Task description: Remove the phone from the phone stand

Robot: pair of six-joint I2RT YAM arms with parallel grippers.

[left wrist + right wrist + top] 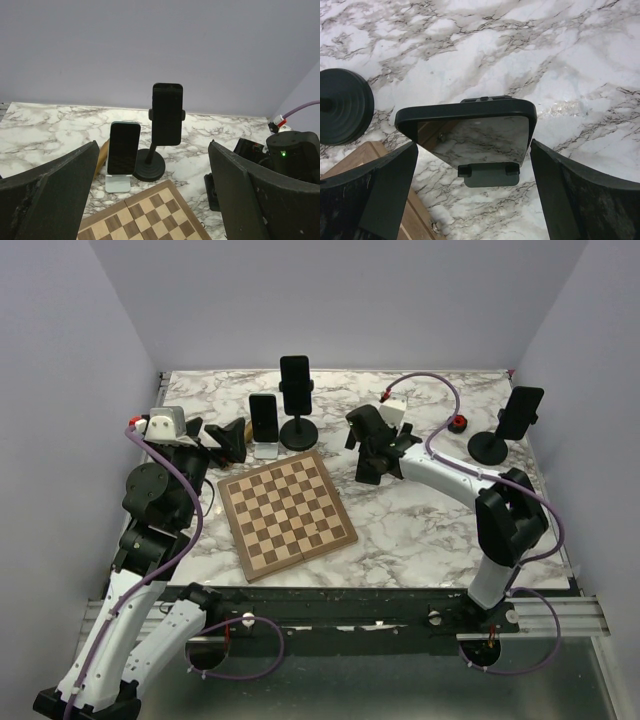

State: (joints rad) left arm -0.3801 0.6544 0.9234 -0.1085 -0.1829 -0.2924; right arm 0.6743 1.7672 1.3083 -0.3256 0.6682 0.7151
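Leaning on pale stand (118, 184), black phone (124, 148) seems glossy; left tool (152, 147), right tool (472, 150) wide.

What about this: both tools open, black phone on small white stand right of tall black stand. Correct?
No: top external view shows the black phone on small white stand left of tall black stand. Both left tool and right tool are open.

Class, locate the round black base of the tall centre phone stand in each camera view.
Top external: round black base, back centre, just behind the chessboard.
Left wrist: base at centre, above the chessboard.
Right wrist: base at the left edge, partly cut off.
Shared landmark: the chessboard.
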